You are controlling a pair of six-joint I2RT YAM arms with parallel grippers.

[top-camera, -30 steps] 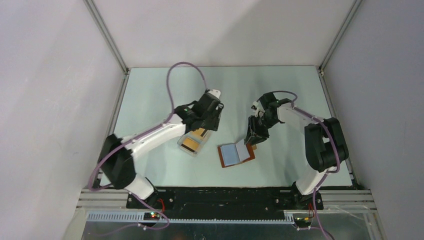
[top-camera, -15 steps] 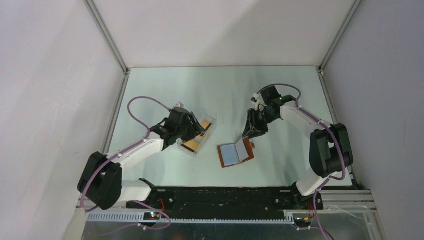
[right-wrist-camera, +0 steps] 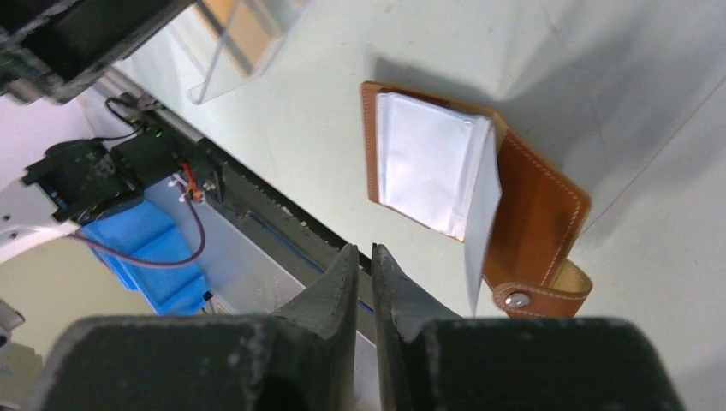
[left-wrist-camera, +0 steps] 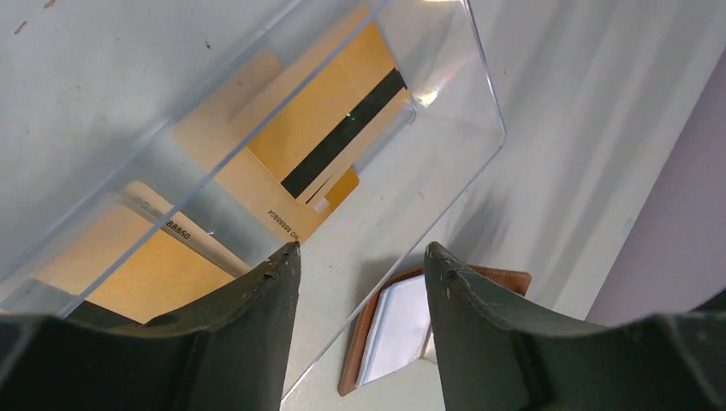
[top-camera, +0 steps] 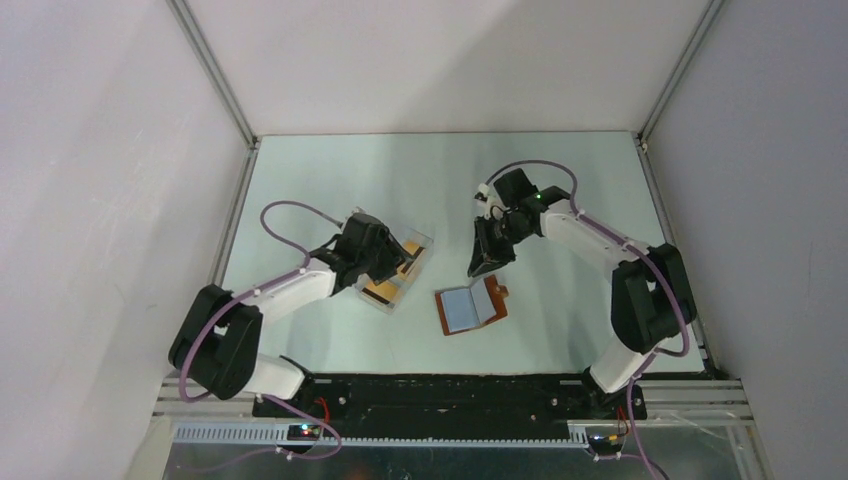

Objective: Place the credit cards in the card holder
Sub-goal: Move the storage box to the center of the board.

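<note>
Several orange-gold credit cards (left-wrist-camera: 334,141), one showing a dark stripe, lie in a clear plastic box (top-camera: 418,243) left of centre. My left gripper (left-wrist-camera: 360,253) is open low over the box's middle, the box's side wall (left-wrist-camera: 445,111) running between its fingers. In the top view this left gripper (top-camera: 388,262) covers part of the cards (top-camera: 385,290). The brown card holder (top-camera: 470,308) lies open on the table, grey-blue pockets up (right-wrist-camera: 428,163), snap tab (right-wrist-camera: 535,295) at its right. My right gripper (right-wrist-camera: 365,253) hangs above and behind it (top-camera: 485,262), shut and empty.
A black rail (top-camera: 450,390) with both arm bases runs along the near table edge. Aluminium posts (top-camera: 215,75) and grey walls close in the left, right and back. A blue part (right-wrist-camera: 158,248) sits below the near edge.
My left gripper pulled back and down toward the box's near end. The right gripper drew left and away from the card holder, and its jaws came together.
</note>
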